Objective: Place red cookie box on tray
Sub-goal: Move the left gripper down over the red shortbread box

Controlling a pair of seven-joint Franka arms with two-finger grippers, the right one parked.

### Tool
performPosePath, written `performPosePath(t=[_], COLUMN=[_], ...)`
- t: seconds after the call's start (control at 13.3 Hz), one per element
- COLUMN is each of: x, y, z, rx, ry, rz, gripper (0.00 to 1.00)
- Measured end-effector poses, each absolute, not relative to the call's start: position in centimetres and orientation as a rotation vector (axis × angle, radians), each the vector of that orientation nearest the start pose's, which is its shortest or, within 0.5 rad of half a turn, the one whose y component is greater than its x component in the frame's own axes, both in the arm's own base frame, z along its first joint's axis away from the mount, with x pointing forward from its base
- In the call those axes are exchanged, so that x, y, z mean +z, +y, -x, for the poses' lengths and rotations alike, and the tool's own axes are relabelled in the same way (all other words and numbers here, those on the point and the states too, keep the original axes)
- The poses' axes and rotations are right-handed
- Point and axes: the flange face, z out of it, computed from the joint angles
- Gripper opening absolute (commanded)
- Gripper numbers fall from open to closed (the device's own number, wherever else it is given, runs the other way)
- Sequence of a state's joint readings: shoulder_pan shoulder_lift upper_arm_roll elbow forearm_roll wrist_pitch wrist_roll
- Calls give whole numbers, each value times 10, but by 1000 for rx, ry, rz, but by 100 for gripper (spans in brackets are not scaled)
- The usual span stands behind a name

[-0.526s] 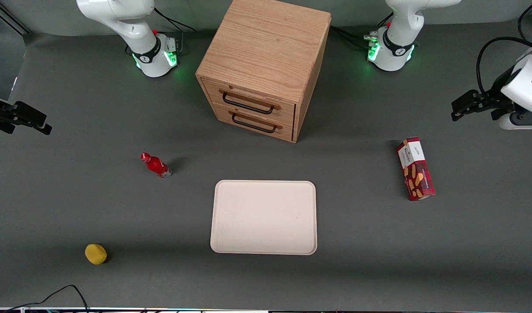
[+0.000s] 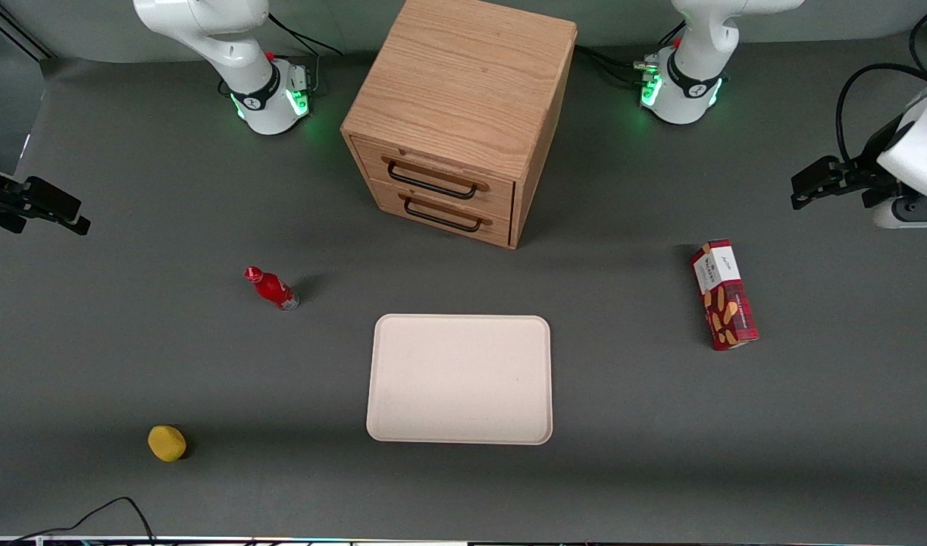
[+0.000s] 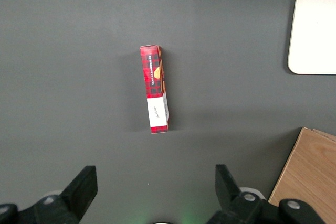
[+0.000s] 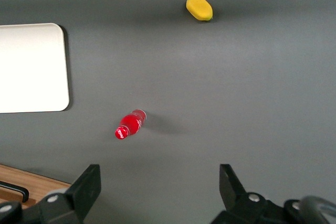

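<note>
The red cookie box (image 2: 724,294) lies flat on the grey table toward the working arm's end, white label end farther from the front camera. It also shows in the left wrist view (image 3: 154,88). The cream-beige tray (image 2: 460,378) lies bare mid-table, nearer the front camera than the drawer cabinet; its corner shows in the left wrist view (image 3: 314,30). My left gripper (image 2: 831,182) hangs high above the table, farther from the front camera than the box and apart from it. In the left wrist view the gripper (image 3: 155,184) is open and empty.
A wooden two-drawer cabinet (image 2: 458,114) stands at the table's middle back. A small red bottle (image 2: 271,287) and a yellow lemon-like object (image 2: 167,443) lie toward the parked arm's end. A black cable (image 2: 92,516) lies at the front edge.
My left gripper has hardly moved. The box and tray have not moved.
</note>
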State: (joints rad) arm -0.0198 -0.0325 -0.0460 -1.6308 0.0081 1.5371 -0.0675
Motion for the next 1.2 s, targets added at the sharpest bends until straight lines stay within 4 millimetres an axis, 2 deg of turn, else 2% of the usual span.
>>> performPosePath(t=[0.38,0.6,0.75,1.2], x=[597,573,542,417], y=[-26,-19,-10,2], z=[-544,-556,-565,-573], rx=[164,200,196,185], ry=[-27,-47,-69,-100], rz=[3117,3114,3116,3121], gripper=[100,100,100,100])
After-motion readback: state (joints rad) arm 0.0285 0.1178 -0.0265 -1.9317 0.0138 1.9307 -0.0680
